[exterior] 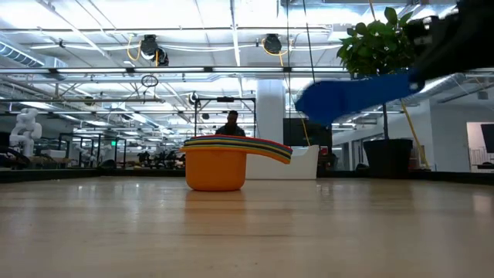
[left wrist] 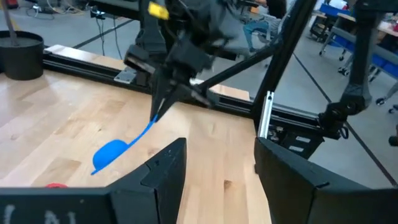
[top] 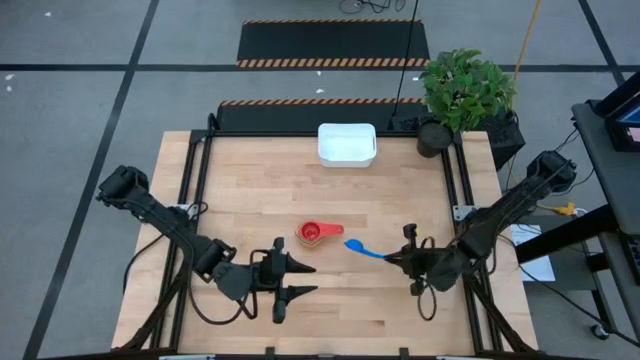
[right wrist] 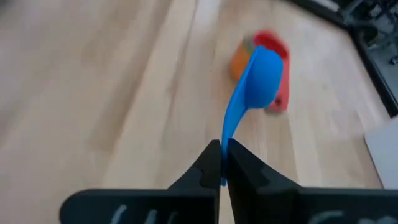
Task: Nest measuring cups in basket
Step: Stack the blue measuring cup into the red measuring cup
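Note:
A blue measuring cup (right wrist: 264,73) hangs in the air near the table's right middle, with my right gripper (right wrist: 222,154) shut on its handle. Just to its left a nested stack of measuring cups (top: 312,233) stands on its base on the wood; it looks red from above and orange-walled in the low view (exterior: 216,168). The white basket (top: 346,143) stands at the table's far edge, apart from both. My left gripper (top: 311,279) waits open near the front edge, below the stack in the high view, holding nothing. My right gripper pinches the free end of the blue cup's handle (right wrist: 225,148) between its two fingers. The fingers (left wrist: 163,102) come from the table's right, slanting down, and lie along the handle. The cup is lifted clear of the table (exterior: 340,96), its bowl pointing toward the stack.
A black pot (top: 432,137) with a green plant (top: 466,88) stands at the far right corner beside the basket. Black rails (top: 463,190) run along the table's left, right and far sides. Bare wood lies between the stack and the basket. A person shows far off in the low view.

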`<action>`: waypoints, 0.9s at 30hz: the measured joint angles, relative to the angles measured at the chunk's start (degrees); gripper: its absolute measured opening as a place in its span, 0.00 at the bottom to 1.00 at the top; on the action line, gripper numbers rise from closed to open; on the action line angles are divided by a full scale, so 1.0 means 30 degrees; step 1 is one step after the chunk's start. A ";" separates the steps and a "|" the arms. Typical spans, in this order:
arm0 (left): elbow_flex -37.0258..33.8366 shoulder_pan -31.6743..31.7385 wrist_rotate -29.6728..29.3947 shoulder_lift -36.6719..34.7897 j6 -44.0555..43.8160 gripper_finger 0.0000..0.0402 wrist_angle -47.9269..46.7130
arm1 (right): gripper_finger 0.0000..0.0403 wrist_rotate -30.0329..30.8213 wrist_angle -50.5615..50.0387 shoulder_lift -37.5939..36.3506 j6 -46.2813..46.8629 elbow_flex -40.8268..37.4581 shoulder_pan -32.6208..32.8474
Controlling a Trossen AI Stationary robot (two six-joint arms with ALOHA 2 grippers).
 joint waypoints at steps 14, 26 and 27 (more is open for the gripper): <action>0.0000 -0.1095 -0.1536 0.0124 0.0685 0.48 -0.0359 | 0.00 -0.5249 0.8614 -0.0980 -0.0445 0.0007 -0.1210; 0.0015 -0.2150 -0.1639 0.0903 0.0908 0.48 -0.1420 | 0.00 -1.2274 1.1885 0.0870 0.1618 0.0007 -0.5158; 0.0013 -0.2286 -0.1620 0.0912 0.1009 0.48 -0.1594 | 0.00 -1.2784 1.2217 0.1139 0.1764 0.0013 -0.5517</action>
